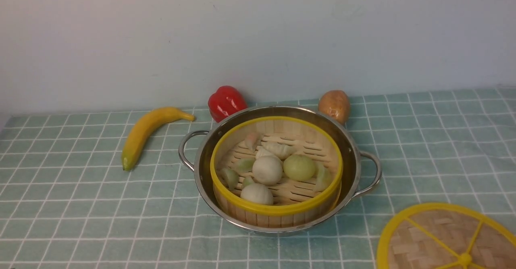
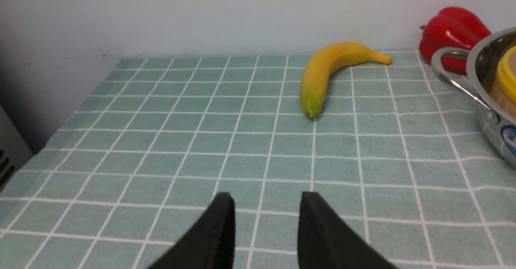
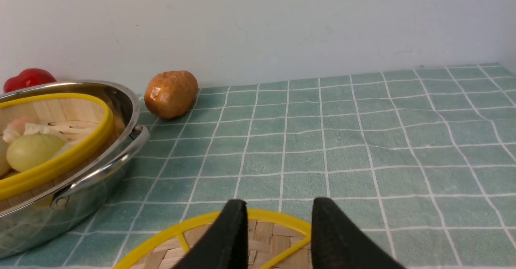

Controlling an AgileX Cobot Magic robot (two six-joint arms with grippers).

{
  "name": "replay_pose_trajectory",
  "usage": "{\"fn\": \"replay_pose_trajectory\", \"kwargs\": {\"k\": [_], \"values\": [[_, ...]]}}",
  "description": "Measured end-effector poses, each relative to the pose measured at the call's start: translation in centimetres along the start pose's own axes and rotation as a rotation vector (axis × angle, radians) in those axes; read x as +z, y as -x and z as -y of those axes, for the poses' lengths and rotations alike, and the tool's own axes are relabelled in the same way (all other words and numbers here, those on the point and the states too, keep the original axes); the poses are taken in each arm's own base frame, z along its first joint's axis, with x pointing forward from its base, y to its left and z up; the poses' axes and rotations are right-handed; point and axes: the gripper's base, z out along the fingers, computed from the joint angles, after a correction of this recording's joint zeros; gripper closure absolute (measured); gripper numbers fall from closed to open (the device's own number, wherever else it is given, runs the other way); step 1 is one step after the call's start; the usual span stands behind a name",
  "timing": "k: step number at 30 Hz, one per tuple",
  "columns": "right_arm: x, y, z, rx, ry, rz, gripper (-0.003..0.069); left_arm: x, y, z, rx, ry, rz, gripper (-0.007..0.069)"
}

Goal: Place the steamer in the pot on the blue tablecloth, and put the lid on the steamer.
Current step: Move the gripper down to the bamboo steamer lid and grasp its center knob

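With the steamer already seated in the pot on the blue tablecloth, the lid lies flat directly beneath the spread, empty right jaws. It sits knob up and, being round, has no long axis. The likely next move is to descend, pinch its rim and carry it left. The left jaws, also spread, hang over bare cloth.
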Motion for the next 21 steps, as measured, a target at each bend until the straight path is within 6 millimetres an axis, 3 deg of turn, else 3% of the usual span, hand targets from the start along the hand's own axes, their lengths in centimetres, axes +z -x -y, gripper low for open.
{"fn": "replay_pose_trajectory", "kwargs": {"k": [6,21], "values": [[0.0,0.0,0.0,0.000,0.000,0.000,0.0416,0.6,-1.4,0.1,0.006,-0.001,-0.029,0.0400],[0.0,0.0,0.0,0.001,0.000,0.000,0.0416,0.7,-1.3,0.1,0.006,0.000,-0.004,0.0391]]}}
